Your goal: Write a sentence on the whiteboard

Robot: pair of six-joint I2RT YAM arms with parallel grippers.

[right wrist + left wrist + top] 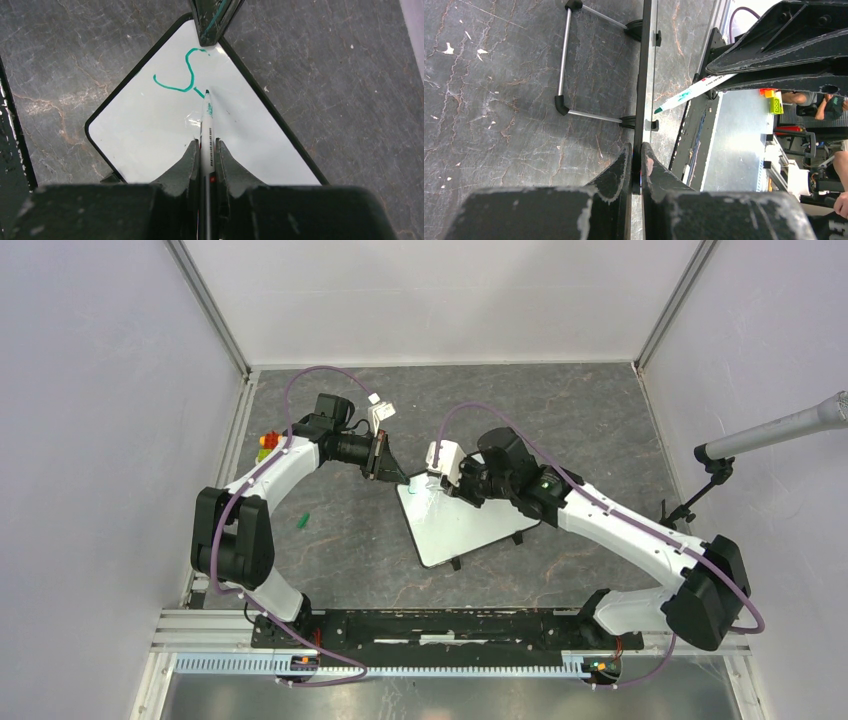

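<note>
Grey stone-look worktop (560,410): bare surface shows on every side of the board. A wide stretch runs to the far wall and narrower strips run to the side walls (100,390).
Whiteboard (465,525): sits mid-worktop between the two arms, turned so that one corner points away from the bases. In the left wrist view it is a thin dark strip seen edge-on (640,100). In the right wrist view its white face (150,140) lies inside a black, round-cornered frame.
Wire stand (566,55): juts from the back of the board, over bare worktop.
Sentence (190,75): so far only a green S-like curl with a hook to the left and a short stroke, close to the board's left corner. Most of the white face is unmarked.
Left claw (636,155): closed on the board's left corner, one finger on each face of the frame edge.
Right claw (206,147): clamped tight round a white marker (207,130), whose tip rests on the white face at the end of the short stroke.
Small green bit (302,521): lies on the worktop beside the left arm, well apart from the board.
Grey pole: reaches in from the right wall, away from both arms.
</note>
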